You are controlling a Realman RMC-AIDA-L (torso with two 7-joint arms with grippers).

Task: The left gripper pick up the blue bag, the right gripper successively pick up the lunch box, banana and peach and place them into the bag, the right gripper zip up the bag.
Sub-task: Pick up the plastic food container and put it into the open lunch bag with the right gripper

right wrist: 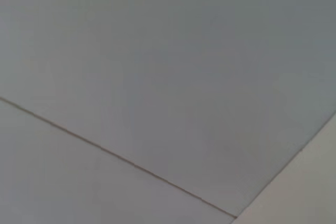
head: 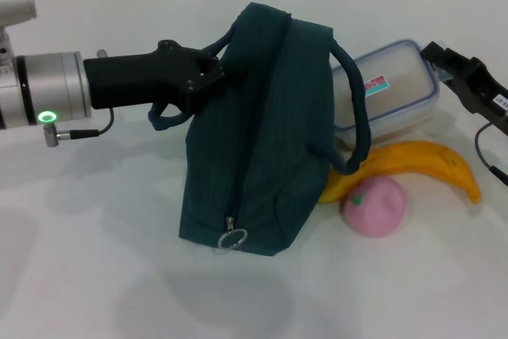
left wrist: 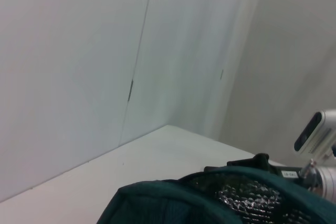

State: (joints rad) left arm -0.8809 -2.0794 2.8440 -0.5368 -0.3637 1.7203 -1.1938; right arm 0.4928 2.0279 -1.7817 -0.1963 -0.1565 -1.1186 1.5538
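Blue bag (head: 262,132): stood on the table, one side near the top clamped in the left gripper (head: 208,77), likely to steady its mouth for loading.
Right gripper (head: 468,85): just beyond the lunch box (head: 389,93); finger state unclear.
Banana (head: 413,163), peach (head: 373,206): beside the bag, nearer than the box.

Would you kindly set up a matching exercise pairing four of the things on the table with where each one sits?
Things:
1. bag
2. lunch box
3. banana
4. peach

Places:
A. nearest the camera of the three food items, in front of the curved yellow fruit
B. farthest back, beside the right gripper
C. held at one side near the top by the left gripper
D. between the clear container and the pink fruit

Pairs: 1-C, 2-B, 3-D, 4-A
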